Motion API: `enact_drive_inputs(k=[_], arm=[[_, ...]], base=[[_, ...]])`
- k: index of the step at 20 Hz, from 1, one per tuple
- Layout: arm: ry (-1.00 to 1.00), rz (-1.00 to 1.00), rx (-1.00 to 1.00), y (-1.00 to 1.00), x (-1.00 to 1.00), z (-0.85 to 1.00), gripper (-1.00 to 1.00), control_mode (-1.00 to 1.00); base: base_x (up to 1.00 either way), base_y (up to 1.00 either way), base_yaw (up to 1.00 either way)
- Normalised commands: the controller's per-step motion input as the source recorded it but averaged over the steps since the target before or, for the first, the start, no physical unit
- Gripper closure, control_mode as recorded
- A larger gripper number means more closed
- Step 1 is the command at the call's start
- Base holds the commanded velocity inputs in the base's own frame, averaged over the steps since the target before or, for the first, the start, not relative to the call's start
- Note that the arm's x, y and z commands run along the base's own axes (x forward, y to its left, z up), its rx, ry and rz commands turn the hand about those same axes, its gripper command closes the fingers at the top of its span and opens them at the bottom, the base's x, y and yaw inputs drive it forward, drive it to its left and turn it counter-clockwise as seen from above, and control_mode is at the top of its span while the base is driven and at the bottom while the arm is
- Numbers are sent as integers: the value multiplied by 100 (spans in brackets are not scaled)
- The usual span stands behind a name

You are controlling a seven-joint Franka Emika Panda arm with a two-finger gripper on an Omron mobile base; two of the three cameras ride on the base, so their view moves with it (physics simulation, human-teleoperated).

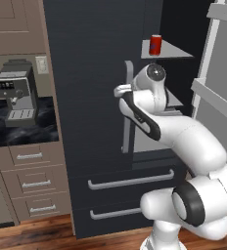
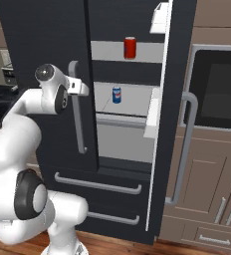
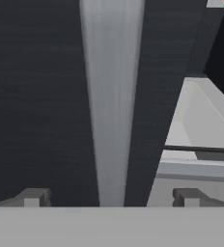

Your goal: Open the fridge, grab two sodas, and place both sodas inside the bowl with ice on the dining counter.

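Two claw point(image 3: 111, 197) fingers spread, straddling fridge point(image 1: 86, 97) handle point(image 3: 111, 96)

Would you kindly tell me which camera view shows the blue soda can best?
The right base view: the blue soda can stands in plain sight on the fridge's middle shelf, below the red can. In the left base view the arm covers that shelf. The hand view faces the closed door's handle.
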Motion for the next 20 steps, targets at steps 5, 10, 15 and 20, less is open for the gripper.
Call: enact_drive_inputs(k=[5, 10, 15, 20], arm=[[0, 0, 1, 0, 45, -8, -100, -100], [0, 0, 2, 0, 40, -12, -100, -100], [0, 0, 2, 3, 46, -24, -100, -100], [4, 0, -2, 20, 48, -31, 100, -100]], base=[[0, 0, 0], [0, 0, 0], [0, 0, 0], [0, 0, 0]])
